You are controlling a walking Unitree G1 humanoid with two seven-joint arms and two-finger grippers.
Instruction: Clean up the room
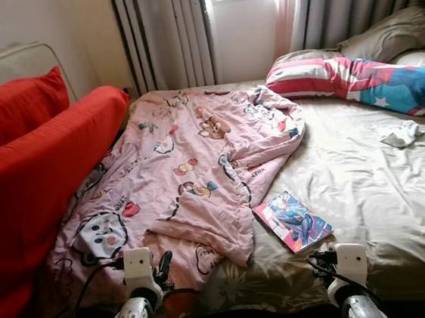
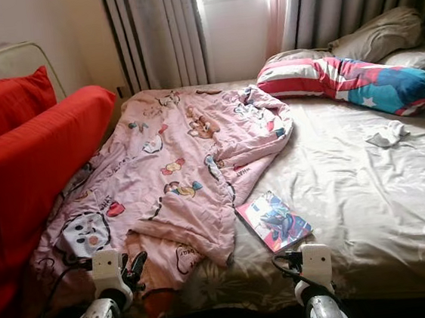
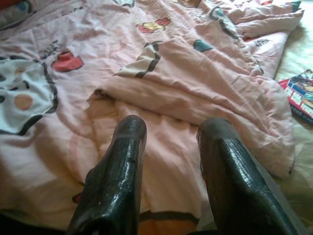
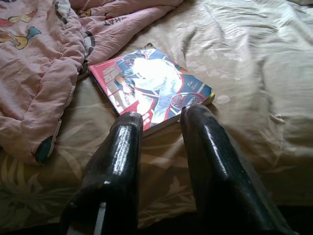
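Observation:
A rumpled pink cartoon-print quilt (image 1: 183, 170) covers the left half of the bed (image 1: 375, 187). A colourful book (image 1: 292, 221) lies flat on the beige sheet just right of the quilt's lower corner. My left gripper (image 3: 168, 128) is open, low at the bed's near edge over the quilt's hem (image 3: 195, 98). My right gripper (image 4: 160, 116) is open too, its fingertips (image 4: 128, 122) just short of the book (image 4: 151, 85). Nothing sits between either pair of fingers. A small white cloth (image 1: 402, 134) lies on the sheet at the right.
A red sofa (image 1: 32, 178) with a red cushion (image 1: 9, 108) presses against the bed's left side. A long striped and blue bolster (image 1: 356, 79) and grey pillows (image 1: 389, 34) lie at the headboard end. Grey curtains (image 1: 168, 27) and a window stand behind.

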